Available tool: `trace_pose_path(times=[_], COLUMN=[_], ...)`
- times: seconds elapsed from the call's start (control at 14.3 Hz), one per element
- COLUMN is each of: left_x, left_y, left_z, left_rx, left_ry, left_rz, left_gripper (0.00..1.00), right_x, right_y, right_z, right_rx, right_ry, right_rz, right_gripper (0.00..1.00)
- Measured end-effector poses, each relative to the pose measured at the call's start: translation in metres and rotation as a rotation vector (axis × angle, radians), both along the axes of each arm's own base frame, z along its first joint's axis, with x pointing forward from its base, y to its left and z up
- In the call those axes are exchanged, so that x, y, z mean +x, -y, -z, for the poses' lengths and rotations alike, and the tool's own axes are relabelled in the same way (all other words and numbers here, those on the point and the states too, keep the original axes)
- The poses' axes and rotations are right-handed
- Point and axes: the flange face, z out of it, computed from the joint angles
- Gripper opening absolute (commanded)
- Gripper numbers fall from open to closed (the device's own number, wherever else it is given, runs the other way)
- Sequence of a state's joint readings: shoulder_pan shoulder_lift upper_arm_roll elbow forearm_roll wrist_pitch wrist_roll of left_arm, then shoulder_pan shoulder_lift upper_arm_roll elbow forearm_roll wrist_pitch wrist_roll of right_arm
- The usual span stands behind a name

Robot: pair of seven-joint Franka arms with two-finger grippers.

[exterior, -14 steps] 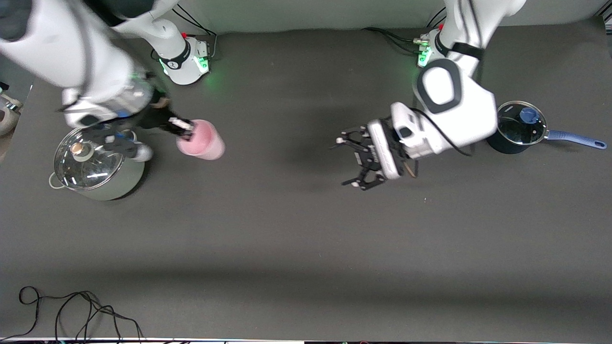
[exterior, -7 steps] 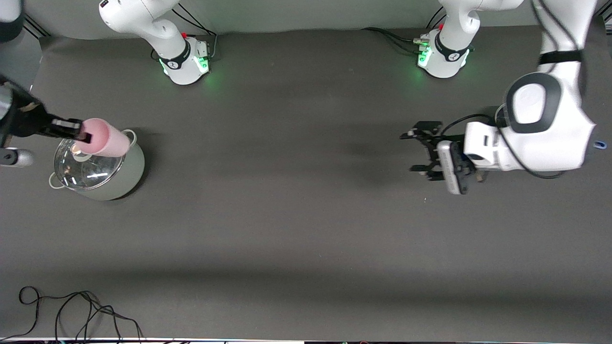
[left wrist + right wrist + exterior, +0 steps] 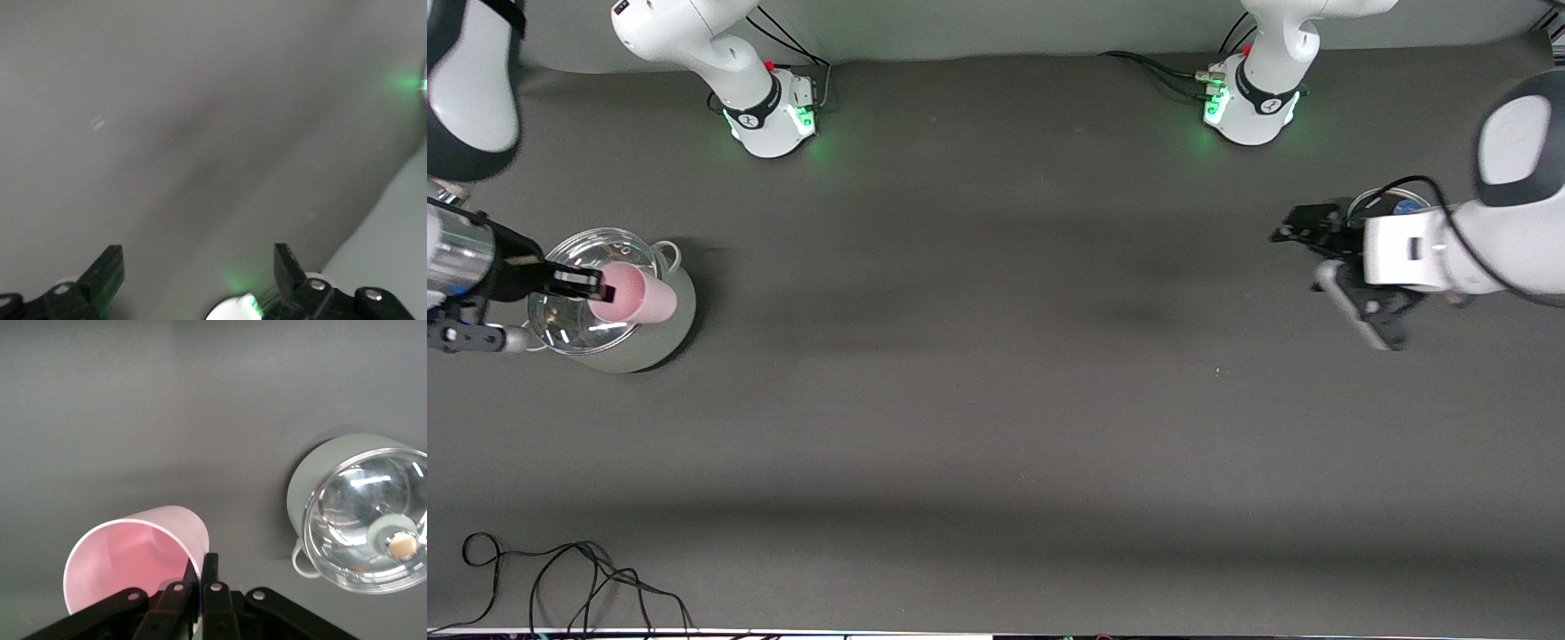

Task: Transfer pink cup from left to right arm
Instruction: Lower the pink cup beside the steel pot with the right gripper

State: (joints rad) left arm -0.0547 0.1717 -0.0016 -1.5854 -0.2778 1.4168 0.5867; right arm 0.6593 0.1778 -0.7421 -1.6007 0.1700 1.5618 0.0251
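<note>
My right gripper (image 3: 600,289) pinches the pink cup (image 3: 636,302) by its rim at frame left; my left gripper (image 3: 1316,253) hangs spread, empty; that thin hold could let the cup slip.

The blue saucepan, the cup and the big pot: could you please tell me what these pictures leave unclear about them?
- Blue saucepan, front view: mostly hidden by the left arm, above its open left end effector; handle unseen.
- Pink cup, front view: its rim where the right end effector pinches it is covered by the fingers; right wrist view has its base turned away.
- Lidded pot, front view: lid knob hidden by the right end effector's fingers.
</note>
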Motion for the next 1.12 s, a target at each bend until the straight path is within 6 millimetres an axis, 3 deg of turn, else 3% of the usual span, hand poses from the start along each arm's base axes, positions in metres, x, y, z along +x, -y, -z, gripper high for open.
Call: trace_pose_path(times=[0.28, 0.56, 0.77, 1.12], left_x=[0.004, 0.005, 0.006, 0.006], left_y=[-0.014, -0.029, -0.048, -0.046], left_z=[-0.030, -0.036, -0.045, -0.057], left_rx=[0.239, 0.360, 0.381, 0.404], left_ry=[0.008, -0.014, 0.000, 0.107], left_rz=[-0.236, -0.477, -0.546, -0.565], left_gripper=[1.00, 1.00, 1.00, 1.00], right_x=[-0.006, -0.024, -0.041, -0.057], right_y=[0.004, 0.001, 0.004, -0.012], right_z=[0.062, 0.133, 0.180, 0.231], right_rx=[0.010, 0.001, -0.017, -0.064], right_ry=[0.056, 0.086, 0.117, 0.143], right_rz=[0.011, 0.015, 0.026, -0.006], right_gripper=[0.00, 0.00, 0.00, 0.00])
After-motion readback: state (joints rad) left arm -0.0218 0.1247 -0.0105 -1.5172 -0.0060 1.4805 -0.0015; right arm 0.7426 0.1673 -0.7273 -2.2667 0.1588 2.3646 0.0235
